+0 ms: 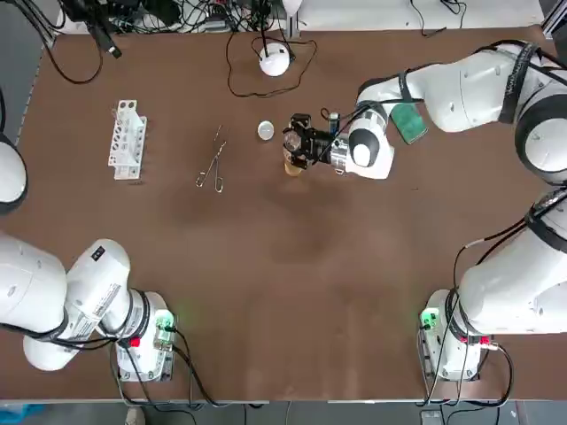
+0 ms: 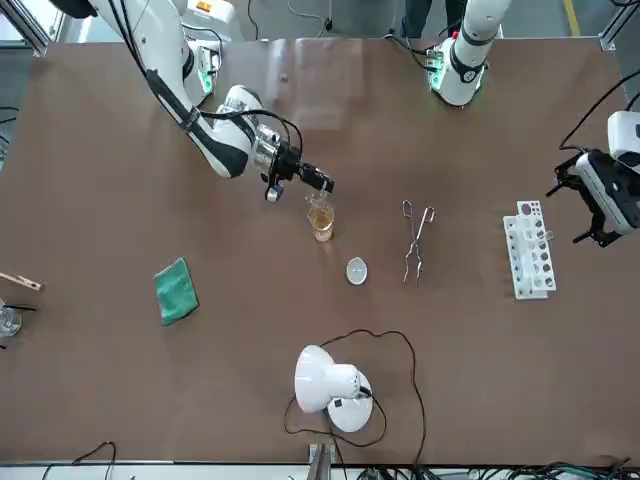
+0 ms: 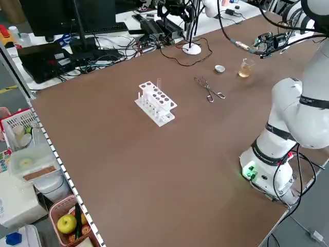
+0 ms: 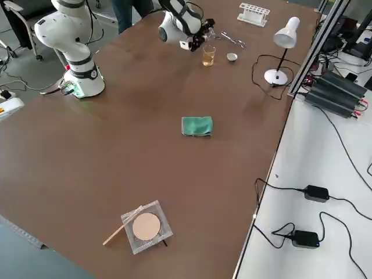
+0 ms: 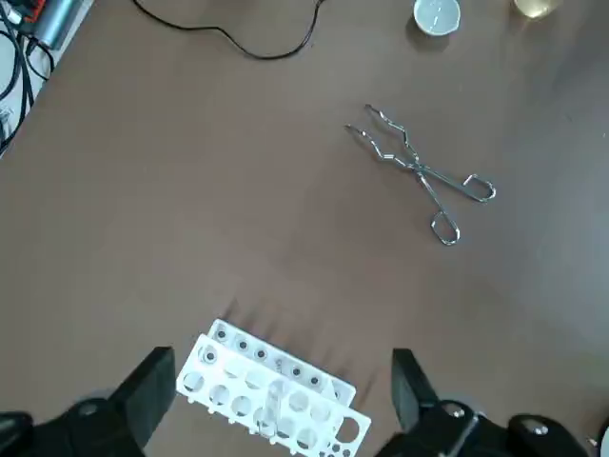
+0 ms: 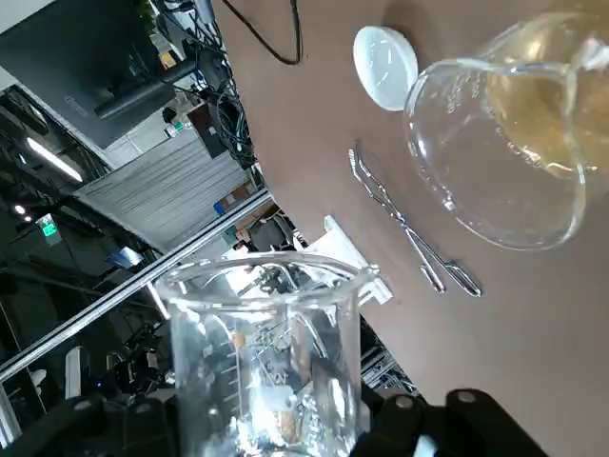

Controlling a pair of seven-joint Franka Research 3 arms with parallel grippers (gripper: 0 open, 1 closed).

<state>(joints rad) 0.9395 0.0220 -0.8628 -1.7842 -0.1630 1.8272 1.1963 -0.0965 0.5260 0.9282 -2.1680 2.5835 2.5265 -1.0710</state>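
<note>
Small clear beaker (image 6: 262,362): glass, with printed graduations. Clamped between the two fingers of the right pincer (image 1: 299,142), which is closed on its wall. Carried off the table (image 1: 283,292), out over the far middle of it.

Beaker of amber liquid (image 2: 321,217): glass, upright on the table, partly filled. It stands just under and slightly ahead of the right pincer's fingertips, close to the held beaker. Whether the two glasses touch cannot be told.

White bowl (image 2: 356,270): small, round and hollow, on the table. It lies near the right pincer, just beyond the amber beaker.

Metal tongs (image 2: 415,240): scissor-handled, lying flat. They are farther from the right pincer than the bowl, between it and the left pincer.

Test-tube rack (image 2: 530,250): white, with several rows of holes. It sits directly beneath the left pincer (image 2: 568,213), well away from the right pincer.

Left pincer: fingers spread apart and holding nothing. It hovers above the rack without touching it.

Desk lamp (image 2: 325,385): white, with a black cord looped beside it. It stands beyond the bowl, away from both pincers.

Green cloth (image 2: 175,290): folded, lying behind the right pincer, close under that arm's forearm.
</note>
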